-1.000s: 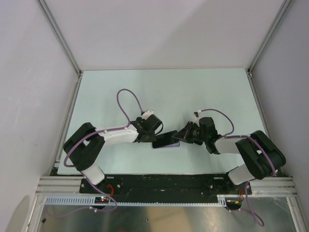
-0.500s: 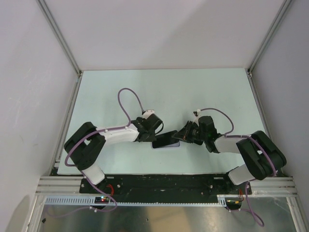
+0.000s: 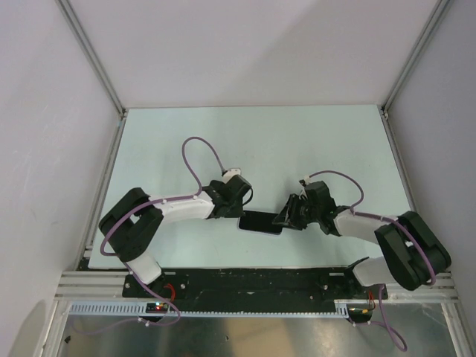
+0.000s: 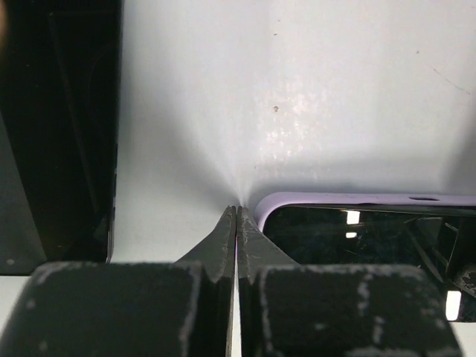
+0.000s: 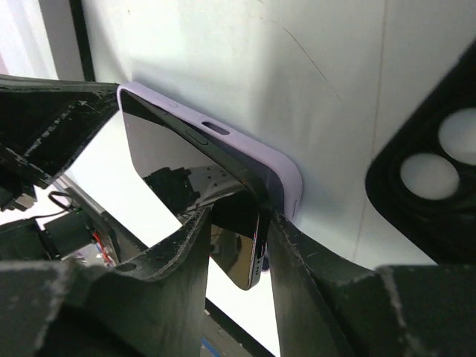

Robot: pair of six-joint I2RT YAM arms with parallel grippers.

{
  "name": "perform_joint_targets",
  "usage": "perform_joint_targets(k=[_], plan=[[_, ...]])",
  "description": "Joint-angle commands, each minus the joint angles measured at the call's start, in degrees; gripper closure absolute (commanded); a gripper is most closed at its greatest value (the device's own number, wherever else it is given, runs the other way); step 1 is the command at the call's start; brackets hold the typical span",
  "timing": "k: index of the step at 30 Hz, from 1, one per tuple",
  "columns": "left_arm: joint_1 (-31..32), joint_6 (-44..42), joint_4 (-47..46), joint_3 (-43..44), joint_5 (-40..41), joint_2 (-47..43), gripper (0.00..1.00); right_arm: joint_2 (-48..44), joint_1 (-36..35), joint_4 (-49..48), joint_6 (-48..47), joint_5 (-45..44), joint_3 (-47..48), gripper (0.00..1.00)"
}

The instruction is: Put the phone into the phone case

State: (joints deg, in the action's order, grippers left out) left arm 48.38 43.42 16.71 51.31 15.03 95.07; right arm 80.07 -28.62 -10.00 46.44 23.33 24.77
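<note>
The black phone [image 3: 260, 222] lies low over the lilac case [image 5: 253, 149] near the table's front edge. In the right wrist view the phone [image 5: 186, 171] sits in the case at its far end, while its near end stands a little out of the case. My right gripper [image 3: 287, 219] is opening around that near end, one finger on the screen and one behind it by the case's end. My left gripper [image 3: 236, 216] is shut and empty. Its tips [image 4: 236, 212] rest on the table right beside the case's corner [image 4: 297, 199].
The pale green table [image 3: 253, 149] is bounded by white walls and aluminium posts. A metal rail [image 3: 253, 282] runs along the front by the arm bases. The left arm's purple cable [image 3: 195, 160] loops above the table. The left wrist's black body [image 5: 439, 163] is close on the left.
The phone was tilted up between the grippers; now it lies much lower and flatter over the case. The right gripper has moved down and slightly right; the left gripper has shifted slightly beside the case.
</note>
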Motion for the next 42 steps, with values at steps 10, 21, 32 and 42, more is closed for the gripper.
perform_joint_targets(k=[10, 21, 32, 42], plan=[[0.3, 0.3, -3.1, -1.1, -0.7, -2.7, 1.00, -8.9, -0.6, 21.7, -6.9, -12.3, 5.4, 0.55], [0.4, 0.1, -3.1, -2.3, -1.0, -4.8, 1.00, -12.1, -3.7, 29.8, -7.7, -19.8, 10.8, 0.46], [0.4, 0.2, -3.6, -2.3, -1.9, -5.5, 1.00, -16.5, -4.2, 36.4, -6.3, -23.3, 11.7, 0.63], [0.7, 0.1, -4.0, -2.0, -2.9, -5.5, 1.00, -14.3, -7.0, 34.2, -4.6, -23.3, 9.9, 0.68]])
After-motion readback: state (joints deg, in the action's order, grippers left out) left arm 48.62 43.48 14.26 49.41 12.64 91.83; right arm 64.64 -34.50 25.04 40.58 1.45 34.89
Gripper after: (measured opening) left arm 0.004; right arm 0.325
